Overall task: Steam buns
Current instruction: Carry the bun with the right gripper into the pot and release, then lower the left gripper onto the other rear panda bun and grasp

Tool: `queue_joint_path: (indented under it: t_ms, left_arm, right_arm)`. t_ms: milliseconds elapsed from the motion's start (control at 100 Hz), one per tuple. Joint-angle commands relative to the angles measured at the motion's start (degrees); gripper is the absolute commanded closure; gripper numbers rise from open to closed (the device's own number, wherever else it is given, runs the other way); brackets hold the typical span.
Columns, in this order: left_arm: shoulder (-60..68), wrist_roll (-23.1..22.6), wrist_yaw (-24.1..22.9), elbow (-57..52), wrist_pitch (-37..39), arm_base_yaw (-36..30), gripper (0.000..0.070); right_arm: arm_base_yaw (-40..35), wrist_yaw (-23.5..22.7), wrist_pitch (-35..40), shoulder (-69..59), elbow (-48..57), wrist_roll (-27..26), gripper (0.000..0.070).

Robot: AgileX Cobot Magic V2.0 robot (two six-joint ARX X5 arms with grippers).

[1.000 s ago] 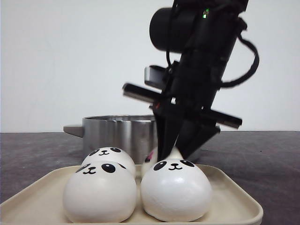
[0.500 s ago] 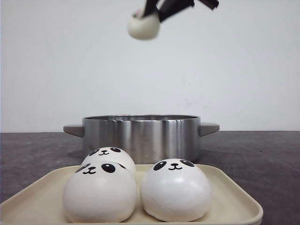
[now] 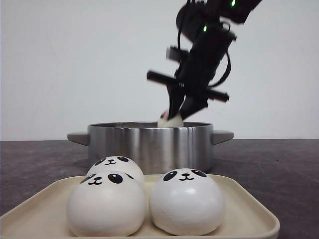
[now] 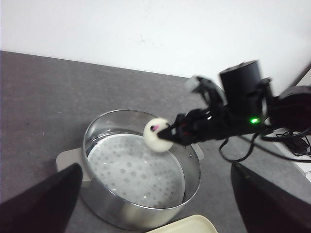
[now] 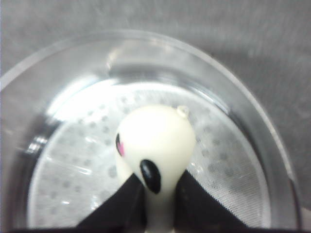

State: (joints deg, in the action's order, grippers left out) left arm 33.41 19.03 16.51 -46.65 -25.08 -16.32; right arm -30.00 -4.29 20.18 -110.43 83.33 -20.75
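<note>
Three white panda-faced buns sit on a beige tray [image 3: 251,201]: front left [image 3: 106,203], front right [image 3: 187,201], and back left [image 3: 115,167]. My right gripper [image 3: 177,115] is shut on a fourth bun [image 3: 168,121] and holds it just above the rim of the steel pot [image 3: 149,144], squeezing it. This bun also shows in the left wrist view [image 4: 156,135] and the right wrist view [image 5: 155,141], over the pot's perforated white liner [image 4: 131,172]. My left gripper [image 4: 154,167] is open and empty, held high and well back from the pot.
The pot has two grey side handles [image 3: 79,138]. A corner of the tray [image 4: 187,225] lies close to the pot. The table is dark grey [image 3: 279,164], with a white wall behind. Cables trail from the right arm [image 4: 272,145].
My right gripper closed on the back-right bun on the tray, lifted it high, carried it back, and has now lowered it to the pot's rim.
</note>
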Motion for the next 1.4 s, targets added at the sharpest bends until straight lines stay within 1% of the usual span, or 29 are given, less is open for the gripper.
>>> queue_joint_path:
  t_ms: [0, 30, 60, 90, 100, 110, 150, 190, 240, 390, 500, 570, 590, 610, 630, 640, 660, 680, 700, 730, 840, 930, 980, 1060, 1200, 1300, 1390]
  left_arm:
    - [0.3, -0.4, -0.1, -0.7, 0.6, -0.2, 0.0107]
    - [0.3, -0.4, -0.1, -0.7, 0.6, -0.2, 0.0107]
    - [0.3, -0.4, -0.1, -0.7, 0.6, -0.2, 0.0107]
    - [0.3, -0.4, -0.1, -0.7, 0.6, -0.2, 0.0107]
    - [0.3, -0.4, -0.1, -0.7, 0.6, -0.2, 0.0107]
    - [0.3, -0.4, -0.1, -0.7, 0.6, -0.2, 0.0107]
    - [0.3, -0.4, -0.1, -0.7, 0.6, -0.2, 0.0107]
    - [0.3, -0.4, -0.1, -0.7, 0.5, -0.2, 0.0107]
    - [0.3, -0.4, -0.1, -0.7, 0.5, -0.2, 0.0107]
    - [0.3, -0.4, -0.1, -0.7, 0.4, -0.2, 0.0107]
    - [0.3, -0.4, -0.1, -0.7, -0.1, -0.2, 0.0107]
    - [0.3, -0.4, -0.1, -0.7, -0.8, -0.3, 0.0107]
    - [0.3, -0.4, -0.1, -0.7, -1.1, -0.4, 0.0107]
    - [0.3, -0.4, -0.1, -0.7, -1.4, -0.5, 0.0108]
    - [0.3, -0.4, -0.1, -0.7, -1.8, -0.6, 0.0108]
    - [0.3, -0.4, -0.1, -0.7, -2.1, -0.7, 0.0108]
    - [0.3, -0.4, -0.1, -0.7, -2.3, -0.8, 0.0109]
    - [0.4, -0.4, -0.1, -0.7, -2.6, -0.9, 0.0111]
    - [0.5, -0.4, -0.1, -0.7, -2.9, -1.1, 0.0115]
    - [0.9, -0.4, -0.1, -0.7, -3.4, -1.4, 0.0124]
    - [3.7, -0.4, 0.1, -0.7, -5.0, -3.4, 0.0199]
    - [7.7, -0.3, 0.2, -0.8, -5.1, -6.4, 0.0198]
    - [10.9, 0.1, -0.6, -0.8, -5.1, -8.9, 0.0196]
    - [16.3, 1.3, -2.0, -1.1, -5.5, -12.7, 0.0188]
    - [27.1, 3.8, -3.1, -2.7, -5.8, -18.6, 0.0183]
    - [33.8, 5.9, -4.4, -4.1, -5.7, -20.4, 0.0182]
    - [39.3, 6.1, -4.6, -5.2, -5.7, -21.3, 0.0168]
  right_arm:
    - [-0.2, 0.1, -1.3, -1.7, 1.1, 0.9, 0.0689]
    - [-0.2, 0.2, -1.5, -2.2, 1.1, 0.9, 0.0679]
    - [-0.2, 0.3, -1.9, -2.6, 1.1, 0.9, 0.0651]
    - [-0.2, 0.4, -2.1, -2.8, 1.1, 0.9, 0.0593]
    - [-0.2, 0.5, -2.2, -2.8, 1.1, 0.9, 0.0558]
    - [-0.2, 0.5, -2.2, -2.8, 1.1, 0.9, 0.0545]
    - [-0.2, 1.3, -2.4, -2.8, 1.1, 0.9, 0.0453]
    - [-0.2, 1.9, -2.4, -2.8, 1.1, 0.9, 0.0395]
    - [-0.2, 2.7, -2.4, -2.8, 1.1, 0.8, 0.0388]
    - [-0.1, 2.9, -1.7, -2.8, 1.1, 0.8, 0.0377]
    - [-0.1, 2.8, -1.7, -2.7, 1.4, 0.6, 0.0378]
    - [-0.1, 1.9, -0.1, -2.2, 2.7, 0.2, 0.039]
    - [-0.1, 1.2, 0.6, -1.8, 3.2, 0.2, 0.0422]
    - [-0.1, 0.7, 1.3, -1.4, 3.8, 0.2, 0.0484]
    - [-0.1, 0.2, 2.1, -0.9, 4.3, 0.4, 0.0571]
    - [-0.1, -0.2, 2.8, -0.5, 4.8, 0.6, 0.0645]
    - [-0.1, -0.5, 3.4, 0.1, 5.2, 0.8, 0.07]
    - [-0.2, -0.7, 4.5, 0.9, 5.8, 1.3, 0.07]
    - [-0.3, -0.7, 5.4, 1.9, 6.3, 1.7, 0.0683]
    - [-0.7, -0.6, 6.3, 3.5, 6.9, 2.4, 0.0685]
    - [-3.0, 0.1, 8.4, 11.9, 7.5, 5.0, 0.0686]
    - [-5.6, 0.3, 11.3, 20.1, 7.5, 5.1, 0.0687]
    - [-7.5, 0.7, 13.0, 24.6, 7.5, 5.1, 0.0687]
    - [-11.2, 3.8, 15.2, 31.5, 7.5, 5.1, 0.0688]
    - [-17.9, 11.4, 16.1, 41.0, 7.5, 5.1, 0.0688]
    - [-21.0, 15.4, 16.0, 45.8, 7.5, 4.9, 0.0688]
    - [-22.3, 18.2, 16.3, 48.7, 7.5, 4.7, 0.0688]
